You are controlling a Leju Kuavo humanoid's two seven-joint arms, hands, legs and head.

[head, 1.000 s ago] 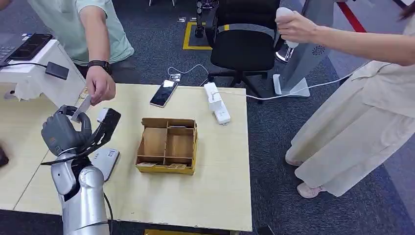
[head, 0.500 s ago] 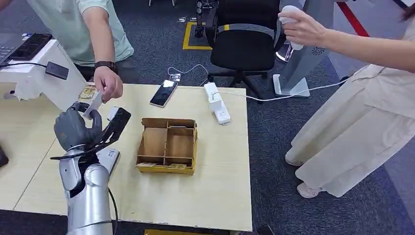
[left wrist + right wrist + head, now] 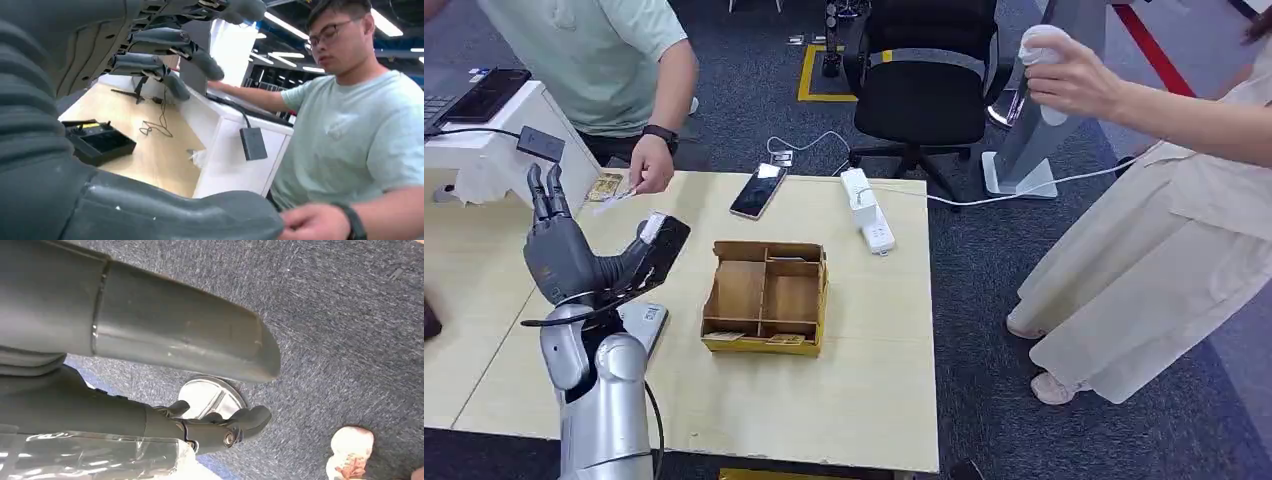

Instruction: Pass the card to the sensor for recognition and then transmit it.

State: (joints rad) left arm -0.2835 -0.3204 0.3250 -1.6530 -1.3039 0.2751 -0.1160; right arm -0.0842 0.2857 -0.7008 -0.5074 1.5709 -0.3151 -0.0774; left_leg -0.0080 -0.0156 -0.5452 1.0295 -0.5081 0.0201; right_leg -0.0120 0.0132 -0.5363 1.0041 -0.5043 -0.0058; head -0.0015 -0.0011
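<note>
My left hand (image 3: 559,252) is raised over the table's left side with fingers straight up and apart, holding nothing. In the left wrist view its fingers (image 3: 165,52) are spread and its thumb (image 3: 175,215) is bare. A person in a light green shirt pinches the pale card (image 3: 614,198) just above the table's far left edge, apart from my hand. A white flat sensor device (image 3: 646,325) lies on the table, partly hidden by my left forearm. My right hand (image 3: 210,390) hangs over the carpet, holding nothing.
A divided cardboard box (image 3: 767,295) sits mid-table. A phone (image 3: 758,190) and a white power strip (image 3: 867,210) lie at the far edge. A white stand (image 3: 494,165) borders the left. A second person on the right holds a white handheld unit (image 3: 1044,60) near a black chair (image 3: 924,85).
The person has taken the card from my left hand and pulled it back toward the far edge. My left hand's fingers have opened and straightened.
</note>
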